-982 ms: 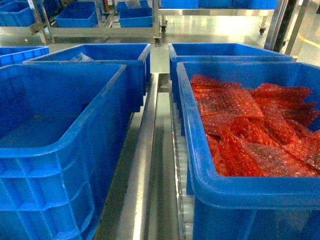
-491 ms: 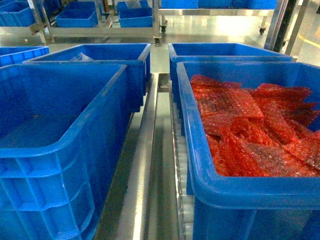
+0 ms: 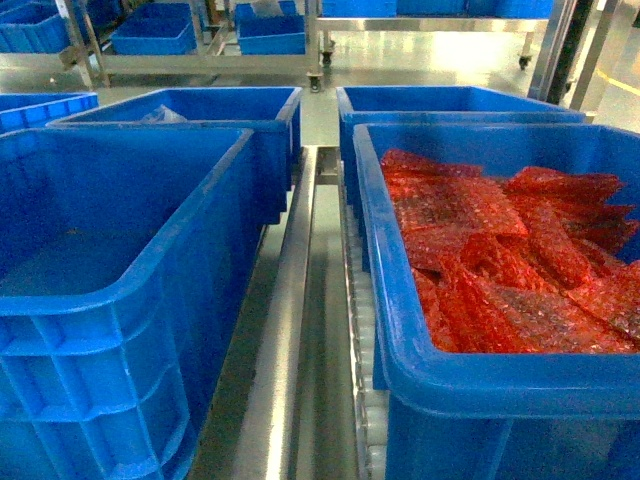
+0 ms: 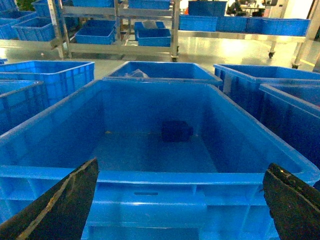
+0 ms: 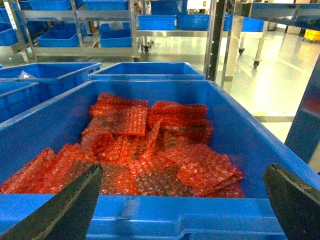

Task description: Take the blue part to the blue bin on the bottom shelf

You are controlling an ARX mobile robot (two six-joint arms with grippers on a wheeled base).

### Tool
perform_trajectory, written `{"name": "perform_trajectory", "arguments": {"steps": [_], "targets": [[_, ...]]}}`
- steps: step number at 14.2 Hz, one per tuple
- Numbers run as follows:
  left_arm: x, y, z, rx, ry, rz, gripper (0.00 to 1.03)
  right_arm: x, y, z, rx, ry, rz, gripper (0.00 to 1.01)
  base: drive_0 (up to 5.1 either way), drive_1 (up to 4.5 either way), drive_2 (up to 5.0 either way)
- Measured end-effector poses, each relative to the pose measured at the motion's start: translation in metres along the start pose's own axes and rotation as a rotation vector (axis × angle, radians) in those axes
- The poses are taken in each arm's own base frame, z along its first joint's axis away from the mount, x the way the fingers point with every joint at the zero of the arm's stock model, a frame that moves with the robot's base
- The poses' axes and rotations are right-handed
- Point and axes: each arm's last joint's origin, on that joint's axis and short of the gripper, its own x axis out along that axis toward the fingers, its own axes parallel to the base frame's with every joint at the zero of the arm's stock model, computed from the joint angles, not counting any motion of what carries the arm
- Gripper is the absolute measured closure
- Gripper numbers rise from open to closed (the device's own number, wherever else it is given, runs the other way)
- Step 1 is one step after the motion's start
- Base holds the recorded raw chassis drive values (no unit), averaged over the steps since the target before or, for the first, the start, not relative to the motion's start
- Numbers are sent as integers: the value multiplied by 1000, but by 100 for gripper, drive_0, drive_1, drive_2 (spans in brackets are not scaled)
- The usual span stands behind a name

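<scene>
A dark blue part [image 4: 176,131] lies on the floor of the large blue bin [image 4: 150,176] in the left wrist view, near the bin's back wall. My left gripper [image 4: 181,172] hangs open just outside that bin's near rim, with both black fingers [image 4: 60,205] apart and nothing between them. Over the near rim of a second blue bin [image 5: 165,212], my right gripper [image 5: 182,172] is also open and empty. Neither gripper shows in the head view. Far back, blue bins [image 3: 153,30] sit on a low rack shelf.
The right bin [image 3: 480,375] is filled with red bubble-wrap bags [image 3: 500,265]. A metal rail [image 3: 290,320] runs between the two front bins. More blue bins [image 3: 200,110] stand behind them, and metal racks on wheels [image 3: 320,70] line the back.
</scene>
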Motion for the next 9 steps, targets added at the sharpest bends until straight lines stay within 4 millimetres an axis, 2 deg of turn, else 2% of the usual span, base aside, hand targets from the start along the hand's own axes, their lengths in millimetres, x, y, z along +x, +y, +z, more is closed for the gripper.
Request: {"name": "perform_trajectory", "arguments": {"steps": [9], "targets": [[0,0,0,0,0,0,5,0,0,0,0,0,0,3,0,0,0]]}}
